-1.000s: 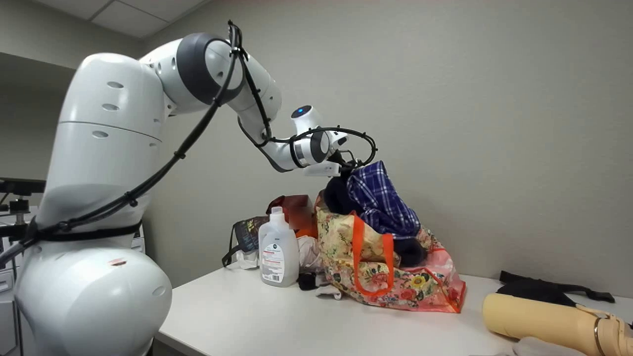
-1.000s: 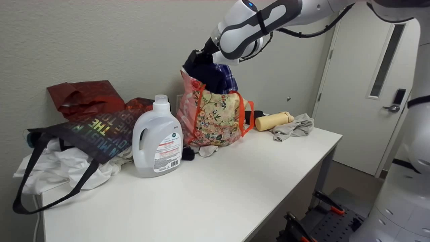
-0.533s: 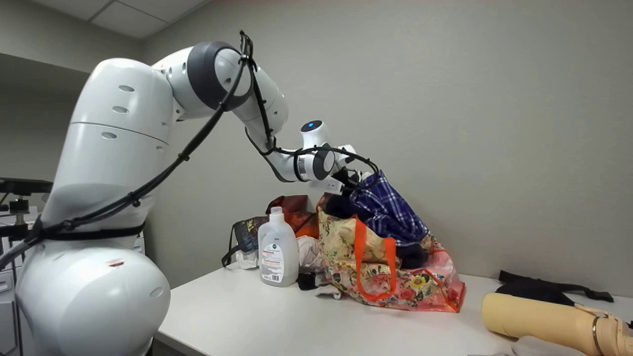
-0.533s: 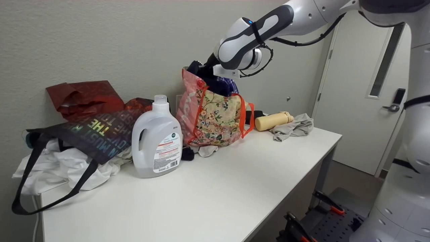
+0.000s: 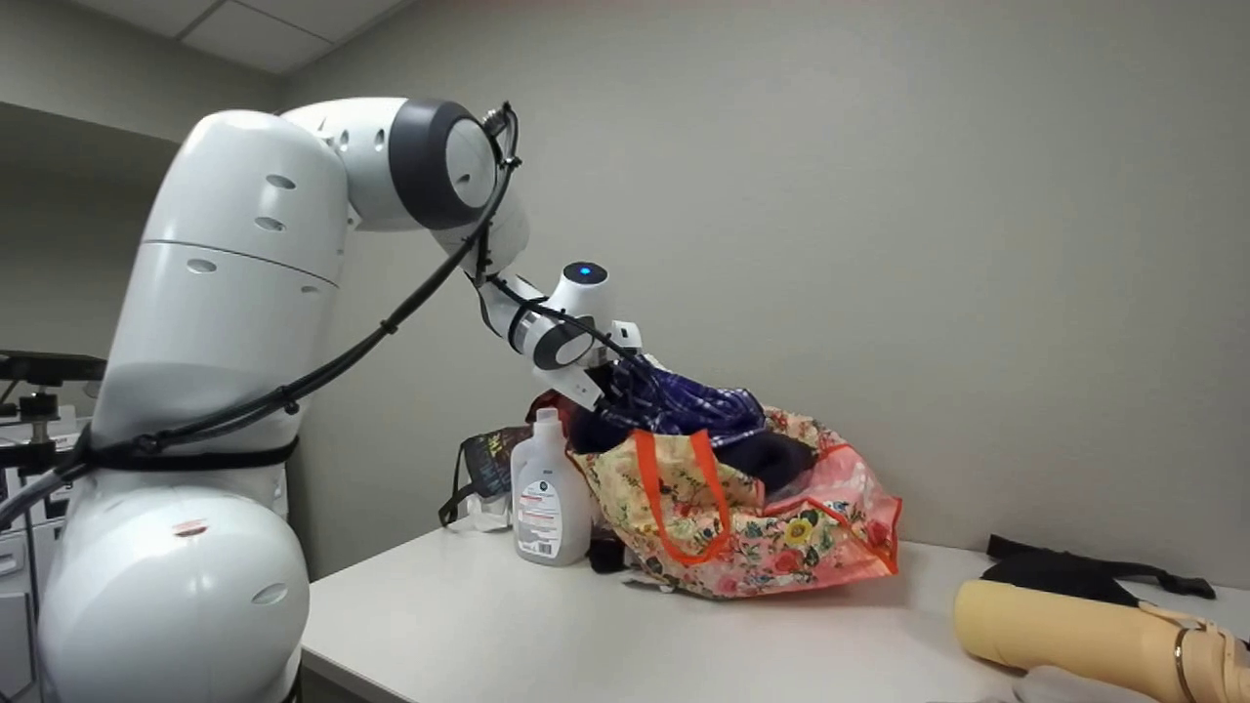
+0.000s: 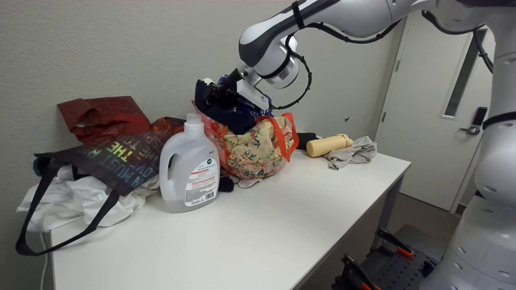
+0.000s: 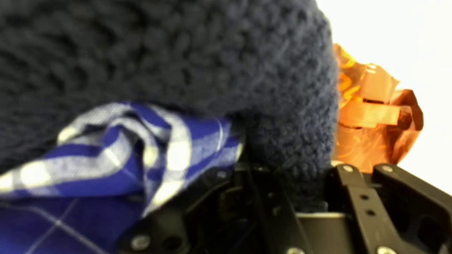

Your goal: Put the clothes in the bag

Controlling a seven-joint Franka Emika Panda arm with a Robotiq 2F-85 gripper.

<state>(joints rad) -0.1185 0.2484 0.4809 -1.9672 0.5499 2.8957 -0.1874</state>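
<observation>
1. Blue-checked and dark-fleeced: looking at the clothes [image 5: 718, 410], heaped in the mouth of the bag [image 6: 252, 149], partly down inside, partly bulging above the rim in both exterior views.
2. Straight to the wrist view, right onto the gripper [image 7: 293, 171]: pinching a thick bunch of the clothes' dark fleece, with fingers [image 7: 358, 194] standing part-way apart and tips sunk out of sight, plus plaid folds gathered close alongside.
3. Over to the bag: standing near the back edge of the worktop [image 6: 250, 233], leaning toward the detergent jug [image 6: 181, 165] in an exterior view, with orange straps [image 5: 649, 464] looped down against the floral side.
4. Catching the arm [image 5: 234, 205] too, arched over from beyond the front edge, with wrist angled down to the clothes.
5. Finding the jug upright just beside the bag; cannot tell whether touching.
6. Out at the back corner past the jug, spotting a black tote [image 6: 125, 161] with coloured lettering, draped over white cloth [image 6: 84, 197], with red wrapping [image 6: 105, 117] behind.
7. Then along to the corner nearest the door [image 6: 423, 121]: seeing a pale yellow water bottle [image 6: 328, 146] on its side, with a grey cloth [image 6: 356, 151] just beside and a black cloth [image 5: 1055, 571] by the back edge.
</observation>
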